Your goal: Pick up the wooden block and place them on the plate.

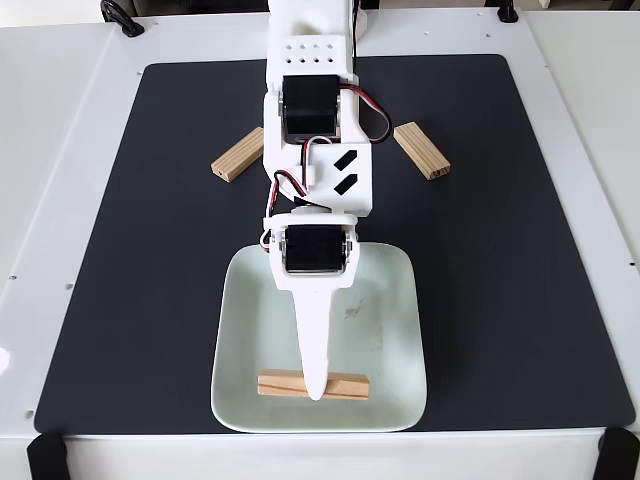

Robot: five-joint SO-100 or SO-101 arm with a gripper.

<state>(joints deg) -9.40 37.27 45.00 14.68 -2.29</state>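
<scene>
We count three wooden blocks: one [345,385] at the pincer, over the plate [395,300], two [238,156] [421,150] on the black mat [520,250] covering the white counter [60,150]. Whether the pincer is parted, we cannot tell.

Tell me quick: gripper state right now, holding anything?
Gripper: at the wooden block over the plate; open or shut, and whether it holds the block, cannot be told from this fixed view.

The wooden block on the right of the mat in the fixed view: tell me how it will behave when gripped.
The small rectangular pale wooden block looks solid, so probably stiff and light. Its flat faces suggest it will slide on the black mat, not roll. Bare grain likely grips well.
</scene>
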